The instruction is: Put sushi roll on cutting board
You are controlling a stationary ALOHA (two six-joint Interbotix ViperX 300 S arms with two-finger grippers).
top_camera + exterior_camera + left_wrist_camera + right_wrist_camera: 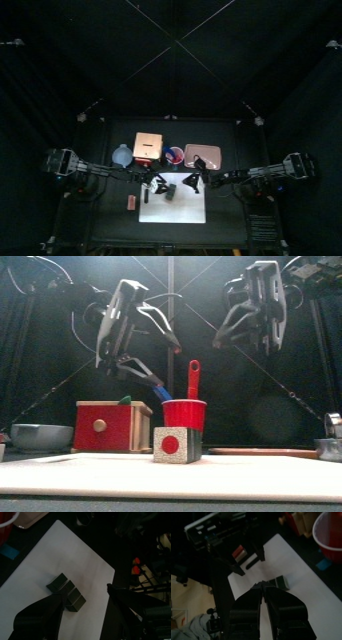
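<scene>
The sushi roll (67, 594), a dark stubby oblong, lies on the white cutting board (40, 572). From the front, the sushi roll (175, 444) shows a speckled end with a red centre and stands on the cutting board (201, 471). My left gripper (83, 606) hangs above it, open wide, with one jaw over the roll, the other off to its side and nothing held. My right gripper (264, 586) is raised over the board beside the roll (282, 582); its jaws stand a little apart and are empty. From above, both grippers, left (163, 187) and right (193, 183), hover at the board's (181, 208) far edge.
Behind the board stand a red cup (185, 414) holding utensils, a red wooden box (111, 424) and a grey bowl (40, 436). A pinkish tray (203, 154) lies further back. A small reddish piece (131, 202) lies left of the board.
</scene>
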